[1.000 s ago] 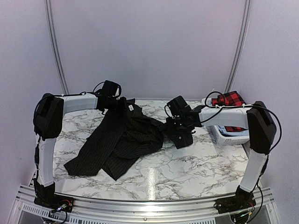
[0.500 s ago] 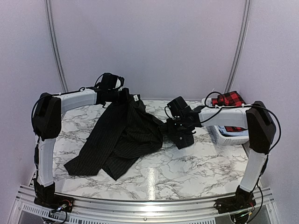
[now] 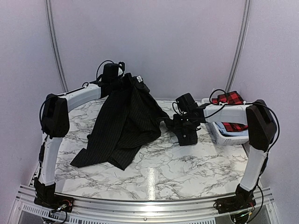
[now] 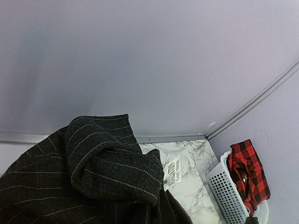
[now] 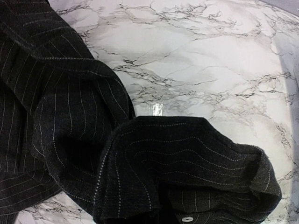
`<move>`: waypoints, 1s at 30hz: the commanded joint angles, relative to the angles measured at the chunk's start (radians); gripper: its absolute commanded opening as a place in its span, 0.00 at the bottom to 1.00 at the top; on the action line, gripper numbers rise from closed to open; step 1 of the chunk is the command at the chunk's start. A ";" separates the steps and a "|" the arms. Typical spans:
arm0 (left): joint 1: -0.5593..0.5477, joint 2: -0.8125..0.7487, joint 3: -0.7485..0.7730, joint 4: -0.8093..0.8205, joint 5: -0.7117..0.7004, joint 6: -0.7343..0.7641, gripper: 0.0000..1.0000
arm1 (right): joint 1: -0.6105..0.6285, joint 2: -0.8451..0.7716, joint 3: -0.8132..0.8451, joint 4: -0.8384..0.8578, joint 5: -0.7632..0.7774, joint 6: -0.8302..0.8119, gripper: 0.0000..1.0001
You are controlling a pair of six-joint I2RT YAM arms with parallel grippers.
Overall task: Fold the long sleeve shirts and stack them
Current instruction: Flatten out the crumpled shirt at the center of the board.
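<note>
A white marble-patterned table (image 3: 187,163) with grey veins is seen, backed by a plain pale lilac wall (image 3: 149,42). A curved grey rail (image 3: 53,46) is set on the wall at left and a second rail (image 3: 239,46) at right. An aluminium frame (image 3: 145,205) is fitted along the near edge.

At left, the left gripper (image 3: 127,83) is held high over the back of the table, just left of centre, jaws closed narrow on the collar end of the black pinstriped shirt (image 3: 124,126). The fingers themselves are buried in the cloth. The shirt is hung from that grip and draped down to the left-centre of the table, with its lower hem spread on the marble. In the left wrist view a white label (image 4: 172,171) is shown sticking out at the right of the bunched cloth.

At centre right, the right gripper (image 3: 171,122) is kept low, clamped shut on the shirt's right edge. A thick fold and a white button (image 5: 187,218) are seen in the right wrist view.

At far right, a white lattice basket (image 3: 230,136) is placed at the table's right edge. The red-and-black checked shirt (image 3: 228,99) is piled in it, slumped over the far rim.
</note>
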 commanded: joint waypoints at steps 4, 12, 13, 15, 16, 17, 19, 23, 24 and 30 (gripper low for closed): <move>0.034 0.230 0.293 -0.146 0.008 0.006 0.54 | -0.099 0.046 0.052 0.020 -0.027 -0.005 0.00; 0.084 -0.126 -0.158 -0.170 -0.089 0.093 0.84 | -0.090 0.050 0.151 -0.072 0.024 -0.082 0.36; 0.089 -0.183 -0.236 -0.171 -0.114 0.092 0.84 | -0.067 0.036 0.142 -0.072 0.041 -0.091 0.44; 0.098 -0.292 -0.378 -0.174 -0.143 0.085 0.84 | -0.030 0.011 0.126 -0.078 0.065 -0.100 0.55; 0.100 -0.348 -0.454 -0.174 -0.152 0.079 0.84 | -0.012 0.000 0.116 -0.077 0.078 -0.102 0.60; 0.100 -0.405 -0.525 -0.174 -0.178 0.072 0.84 | 0.010 -0.008 0.108 -0.079 0.089 -0.104 0.65; 0.099 -0.521 -0.678 -0.174 -0.218 0.055 0.84 | 0.054 -0.014 0.099 -0.091 0.109 -0.097 0.70; 0.101 -0.740 -0.935 -0.186 -0.292 0.019 0.85 | 0.153 -0.017 0.086 -0.085 0.125 -0.092 0.73; 0.101 -0.780 -0.987 -0.188 -0.296 0.013 0.85 | 0.179 -0.015 0.088 -0.087 0.142 -0.092 0.76; 0.101 -0.947 -1.217 -0.232 -0.287 -0.030 0.85 | 0.238 -0.019 0.074 -0.099 0.142 -0.071 0.79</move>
